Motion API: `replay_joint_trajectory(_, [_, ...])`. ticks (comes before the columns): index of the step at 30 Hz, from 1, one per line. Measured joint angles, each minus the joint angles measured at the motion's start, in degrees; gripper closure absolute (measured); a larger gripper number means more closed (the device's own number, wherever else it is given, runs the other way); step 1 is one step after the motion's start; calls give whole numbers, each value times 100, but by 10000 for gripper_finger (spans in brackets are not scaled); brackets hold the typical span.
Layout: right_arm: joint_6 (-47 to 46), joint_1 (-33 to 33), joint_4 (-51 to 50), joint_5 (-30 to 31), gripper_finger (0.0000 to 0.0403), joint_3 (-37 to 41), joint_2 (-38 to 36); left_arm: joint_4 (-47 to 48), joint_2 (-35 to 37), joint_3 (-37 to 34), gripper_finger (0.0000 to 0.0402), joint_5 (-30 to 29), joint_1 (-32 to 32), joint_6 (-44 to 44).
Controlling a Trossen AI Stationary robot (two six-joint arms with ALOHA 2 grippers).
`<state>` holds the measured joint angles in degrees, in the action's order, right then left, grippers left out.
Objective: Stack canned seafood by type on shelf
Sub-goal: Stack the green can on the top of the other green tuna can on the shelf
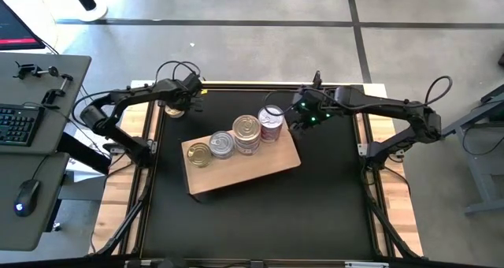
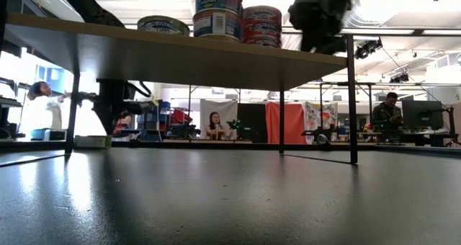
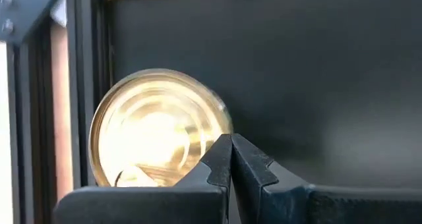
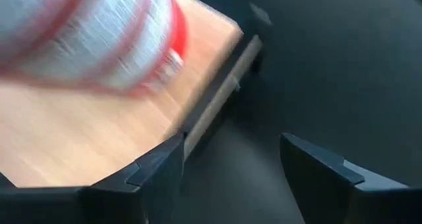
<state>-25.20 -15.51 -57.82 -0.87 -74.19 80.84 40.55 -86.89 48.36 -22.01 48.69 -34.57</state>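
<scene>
The shelf (image 1: 260,167), a light-brown board on thin legs, stands mid-table. On it sit a gold-topped tin (image 1: 198,154), a silver tin (image 1: 222,145), a stack of silver tins (image 1: 246,132) and a red-labelled stack (image 1: 271,121). One more gold tin (image 3: 157,125) lies flat on the black tabletop at the far left corner. My left gripper (image 3: 231,145) is shut, pointing down at that tin's rim. My right gripper (image 4: 231,168) is open and holds nothing. It hangs over the shelf's far right edge (image 4: 217,99), beside the red-labelled stack (image 4: 99,33). My left gripper's shut fingertips (image 3: 221,155) stand over the gold tin's rim (image 3: 214,118), coming from above and slanting down. I cannot tell whether they touch it. The tin lies flat on the tabletop.
The table's black frame rail (image 3: 82,85) runs close along the loose tin. Bare black tabletop (image 1: 260,221) lies between the shelf and the near edge. A desk with a keyboard (image 1: 20,126) stands beyond the table's left side. In the low view, people (image 2: 214,122) sit in the room behind.
</scene>
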Motion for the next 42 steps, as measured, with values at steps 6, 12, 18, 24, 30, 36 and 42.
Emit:
replay_joint_trajectory(6, [-477, 15, -373, 241, 165, -39, 4, -415, 138, 0, 401, -175, 47, 454])
replay_joint_trajectory(12, [-454, 4, -252, 244, 165, -42, 4, -507, 258, 2, 402, -224, 211, 503])
replay_joint_trajectory(18, [-57, -24, -279, 241, 165, -42, -61, -195, 257, -82, 402, -421, 228, -107])
replay_joint_trajectory(24, [197, -26, -278, 222, 165, -42, -126, -408, 247, -471, 402, -423, 170, -974])
replay_joint_trajectory(30, [279, -22, -284, 145, 165, -42, -253, -563, 242, -636, 402, -532, 166, -1491])
replay_joint_trajectory(36, [156, -23, -300, 88, 165, -42, -749, -1104, 246, -703, 402, -321, 151, -1387])
replay_joint_trajectory(42, [-306, -26, -300, 86, 165, -42, -1272, -1920, 192, -686, 402, 383, 144, -1127])
